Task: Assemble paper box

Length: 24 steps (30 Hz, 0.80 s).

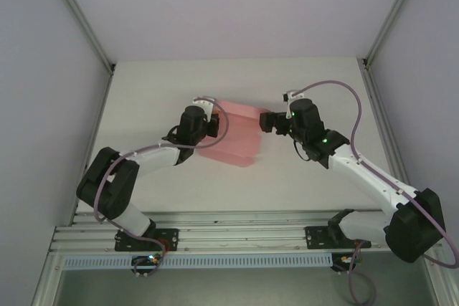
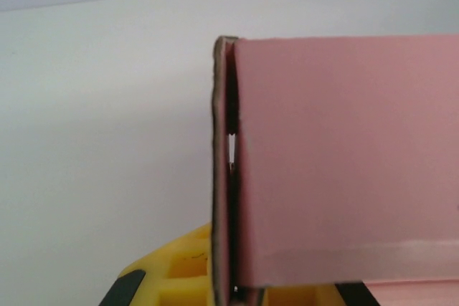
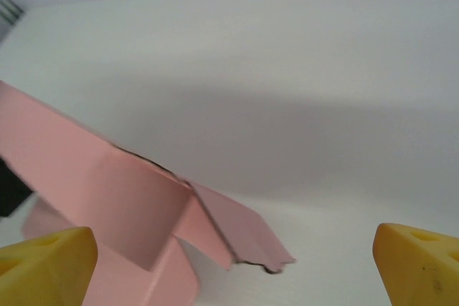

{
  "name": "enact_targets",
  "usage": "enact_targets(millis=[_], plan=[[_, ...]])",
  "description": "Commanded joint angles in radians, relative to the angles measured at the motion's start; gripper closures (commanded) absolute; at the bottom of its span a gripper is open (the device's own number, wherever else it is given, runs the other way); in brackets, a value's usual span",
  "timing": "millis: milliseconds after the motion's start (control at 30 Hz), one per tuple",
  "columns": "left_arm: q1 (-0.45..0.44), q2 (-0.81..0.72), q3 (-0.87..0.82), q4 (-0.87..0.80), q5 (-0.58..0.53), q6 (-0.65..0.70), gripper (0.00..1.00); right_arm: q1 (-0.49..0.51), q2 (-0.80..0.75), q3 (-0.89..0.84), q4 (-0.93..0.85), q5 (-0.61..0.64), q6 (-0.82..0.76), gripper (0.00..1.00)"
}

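the yellow fingers (image 3: 46,263) of your right gripper (image 3: 233,277) stand wide apart, empty; the paper box (image 3: 129,206) sits ahead of them, partly folded, flaps loose, its edge pinched in your left gripper (image 2: 229,288).

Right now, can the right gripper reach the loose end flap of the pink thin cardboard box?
Probably yes: the right gripper stands open facing the flap of the pink cardboard box, nothing between them.
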Motion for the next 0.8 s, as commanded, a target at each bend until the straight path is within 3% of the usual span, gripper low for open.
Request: enact_targets(millis=[0, 233, 500, 767], plan=[[0.000, -0.046, 0.001, -0.056, 0.015, -0.048, 1.00, 0.000, 0.039, -0.008, 0.046, 0.044, 0.047, 0.01], [0.000, -0.064, 0.001, -0.065, 0.052, -0.073, 1.00, 0.017, 0.129, -0.009, 0.173, 0.010, 0.056, 0.00], [0.006, -0.048, -0.016, 0.030, 0.141, -0.162, 1.00, 0.023, 0.112, -0.158, 0.533, -0.069, 0.102, 0.01], [0.020, -0.054, -0.009, 0.047, 0.171, -0.203, 1.00, 0.021, 0.011, -0.239, 0.533, 0.024, 0.131, 0.00]])
